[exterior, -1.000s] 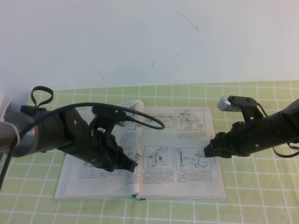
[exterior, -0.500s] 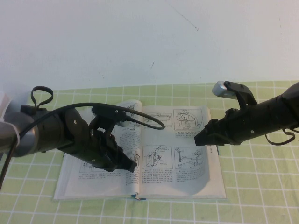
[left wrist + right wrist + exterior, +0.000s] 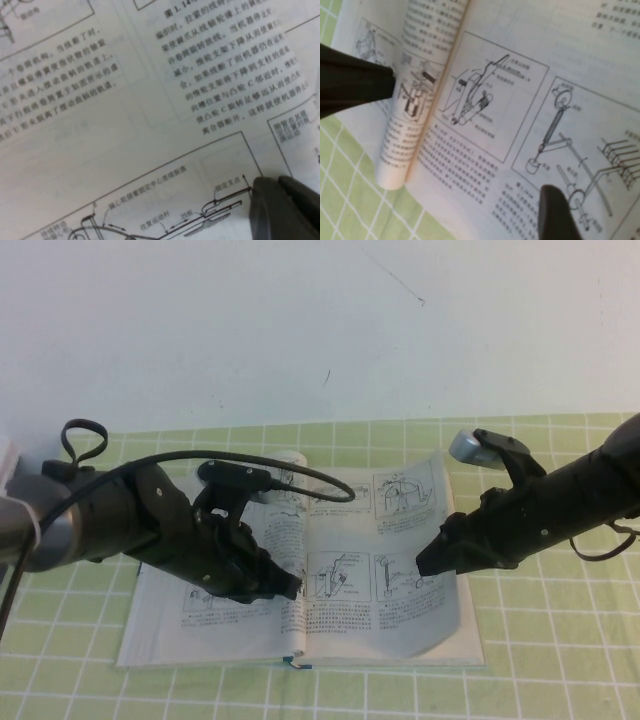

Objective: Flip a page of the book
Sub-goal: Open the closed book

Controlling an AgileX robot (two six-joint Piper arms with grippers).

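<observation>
A: Lifting the page [image 3: 425, 570] cleanly is the job in hand, I'd say; the right gripper [image 3: 428, 558], at right of centre in the high frame, should carry the leaf up and over toward the spine in an arc, not drag it flat, or the paper may crease or slip off.

B: And the book [image 3: 225, 635] itself?

A: It lies open on the green checked cloth [image 3: 560, 660] in the lower middle of the frame; the right-hand leaf is bowed upward, its outer edge off the stack, with the gripper tip against it.

B: Is the right gripper pinching the leaf?

A: I cannot tell; the tip looks narrow and sits on or at the paper, but whether the sheet is between the fingers is hidden; the right wrist view shows only one dark finger [image 3: 557, 212] over a diagram.

B: The left gripper [image 3: 292, 587]?

A: At left of centre, pressed down on the left-hand page near the spine, probably to keep the book from shifting; it is fully shut.
</observation>
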